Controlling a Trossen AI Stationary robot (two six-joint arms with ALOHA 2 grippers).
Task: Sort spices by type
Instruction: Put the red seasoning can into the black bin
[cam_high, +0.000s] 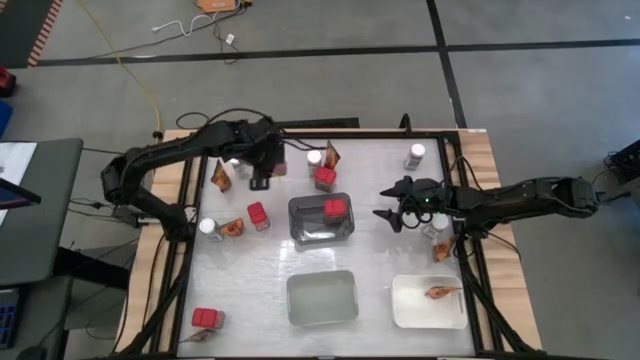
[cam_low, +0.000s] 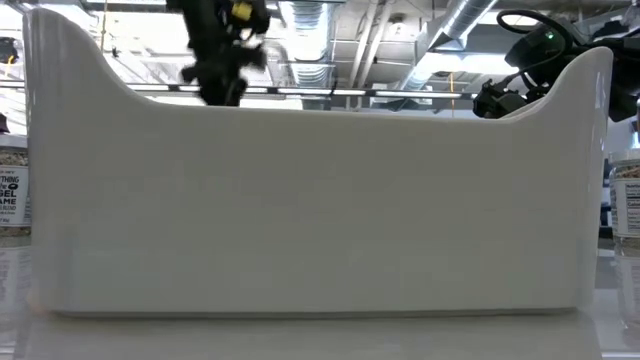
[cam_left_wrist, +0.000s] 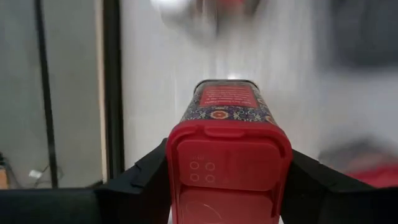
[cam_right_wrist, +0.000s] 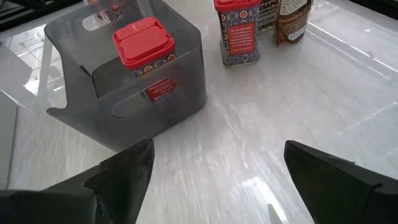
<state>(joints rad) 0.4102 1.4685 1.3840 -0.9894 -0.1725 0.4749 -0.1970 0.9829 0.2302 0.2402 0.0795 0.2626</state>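
Filling the left wrist view, a red spice box (cam_left_wrist: 227, 158) sits pinched between the two dark fingers (cam_left_wrist: 140, 180) of the left end effector (cam_high: 262, 168), its red flip lid toward the camera and a patterned label with a red panel running away down its side. From above, that end effector hangs over the far left part of the worktop (cam_high: 380, 255), just beside an orange-brown packet (cam_high: 220, 178). The grip looks to be on the box's sides near the lid, so my worry is that the smooth faces could let it swivel or slip if the arm swings quickly, and it may topple if released tilted. The grey tray (cam_high: 321, 220) in the middle already holds one red box (cam_high: 335, 208), so this one probably belongs there; clipping the tray's rim on the way in could knock it aside. The right end effector (cam_high: 392, 214) waits beside that tray, fingers spread wide and holding nothing; if both arms close on the tray together they could collide. Other red boxes stand loose on the worktop, one (cam_high: 325, 178) near the far edge and one (cam_high: 208, 318) at the near left corner, a white-lidded jar (cam_high: 416, 155) stands at the far right, and a packet (cam_high: 437, 293) lies in the white tray (cam_high: 428, 312)
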